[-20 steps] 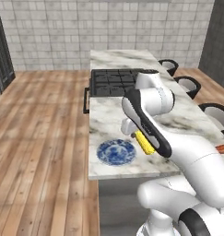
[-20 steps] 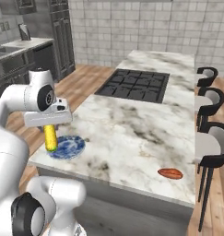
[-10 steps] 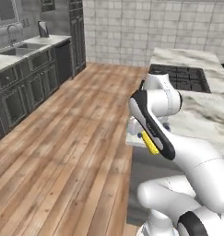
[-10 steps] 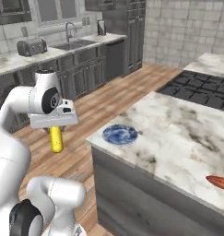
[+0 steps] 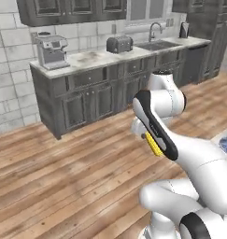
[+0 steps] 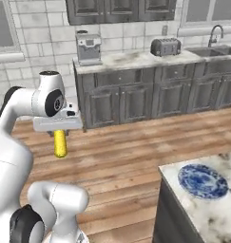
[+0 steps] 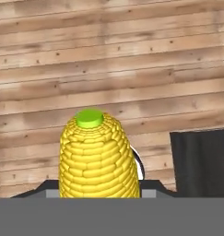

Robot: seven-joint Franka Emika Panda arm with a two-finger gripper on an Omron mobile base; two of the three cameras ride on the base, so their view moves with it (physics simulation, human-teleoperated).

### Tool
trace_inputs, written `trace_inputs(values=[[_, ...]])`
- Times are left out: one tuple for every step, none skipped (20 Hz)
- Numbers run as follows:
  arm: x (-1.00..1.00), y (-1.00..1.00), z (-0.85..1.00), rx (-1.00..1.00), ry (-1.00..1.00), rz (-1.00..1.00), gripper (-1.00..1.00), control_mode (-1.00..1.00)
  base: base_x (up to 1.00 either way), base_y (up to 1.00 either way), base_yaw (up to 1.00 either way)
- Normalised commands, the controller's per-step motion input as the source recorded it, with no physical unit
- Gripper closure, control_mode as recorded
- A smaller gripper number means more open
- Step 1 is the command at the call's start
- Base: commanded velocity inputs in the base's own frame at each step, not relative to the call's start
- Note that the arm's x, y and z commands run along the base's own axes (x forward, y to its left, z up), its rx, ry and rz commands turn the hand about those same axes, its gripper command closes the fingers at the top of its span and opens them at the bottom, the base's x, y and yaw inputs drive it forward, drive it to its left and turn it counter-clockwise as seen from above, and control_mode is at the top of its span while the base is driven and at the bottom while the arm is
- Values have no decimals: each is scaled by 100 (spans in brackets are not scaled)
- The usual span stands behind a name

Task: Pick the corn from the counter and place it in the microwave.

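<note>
One coffee machine (image 6: 89, 46) (boxy, silver-grey) stands at the left end of the far worktop (image 6: 136, 59), a pale mottled slab over a run of dark grey panelled cabinets (image 6: 136, 97).

One corn (image 6: 60, 144): yellow, bumpy, elongated, with a green stub at its tip. It hangs upright over the wood plank floor (image 6: 117, 156), off the desk, its upper end clamped in the jaws of the one gripper (image 6: 58, 127) (the hand view looks straight down the cob's kernel rows to the floorboards). In the left base view the cob (image 5: 154, 144) shows partly behind the white arm.

One toaster (image 6: 165, 46), rounded and metallic, sits mid-worktop.

One blue plate (image 6: 202, 181): round, patterned blue and white, lying flat on the marble-veined desk (image 6: 193, 209) at lower right.

One tap (image 6: 215, 34), a curved chrome spout, stands over one sink (image 6: 216, 50) at the worktop's right end.

Wall: pale grey tiles in a brick layout.
</note>
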Motion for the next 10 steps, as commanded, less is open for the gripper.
trace_inputs(values=[[0, 0, 0, 0, 0, 0, 100, 100, -6, 0, 100], [0, 0, 0, 0, 0, 0, 100, 100, -6, 0, 100], [0, 0, 0, 0, 0, 0, 100, 100, -5, 0, 100], [0, 0, 0, 0, 0, 0, 100, 100, -5, 0, 100], [0, 0, 0, 0, 0, 0, 100, 100, -5, 0, 100], [0, 0, 0, 0, 0, 0, 100, 100, -5, 0, 100], [0, 0, 0, 0, 0, 0, 100, 100, -5, 0, 100], [0, 0, 0, 0, 0, 0, 100, 100, -5, 0, 100], [0, 0, 0, 0, 0, 0, 100, 100, -5, 0, 100], [0, 0, 0, 0, 0, 0, 100, 100, -5, 0, 100]])
